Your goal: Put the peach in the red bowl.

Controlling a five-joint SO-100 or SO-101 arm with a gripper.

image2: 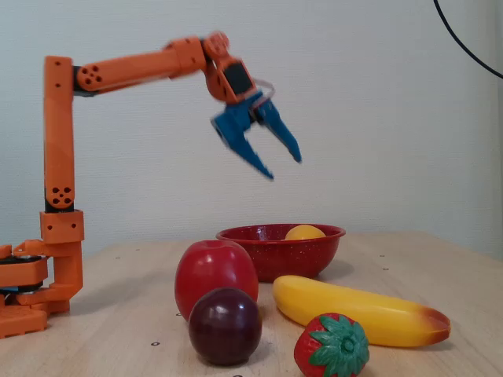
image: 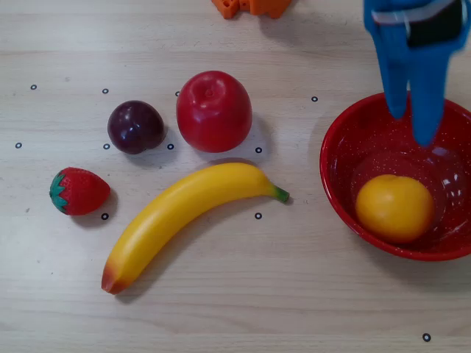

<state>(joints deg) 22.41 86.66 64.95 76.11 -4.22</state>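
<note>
Pale wood-grain tabletop (image: 309, 294) against a plain light wall; small printed ring marks dot the surface in the overhead view.

Gripper (image2: 284, 166): blue two-finger pincer on the orange arm (image2: 130, 69), raised high above the table in the fixed view; its fingers stand apart with nothing between them; in the overhead view the tips hang over the far part of the red bowl (image: 338, 151), clear of it.

Peach (image: 394, 208): lies inside the red bowl, resting on the near side of the bowl's floor in the overhead view, not touched by the gripper; in the fixed view only its yellow top (image2: 305, 232) shows above the rim (image2: 244, 233).

Task status, judged from this: the placement looks complete, fruit in the bowl and released; what is left, at most, is for the arm to go back to rest.

Outward from the bowl: banana (image: 184, 220) lies diagonally just to the left; red apple (image: 213, 110) and dark plum (image: 135, 126) sit beside each other further back; strawberry (image: 78, 190) at the far left; none of these is in contact with the bowl.

Writing: no brand, label or legible text on the arm, fruit or bowl; the bowl carries only fine white speckles.
</note>
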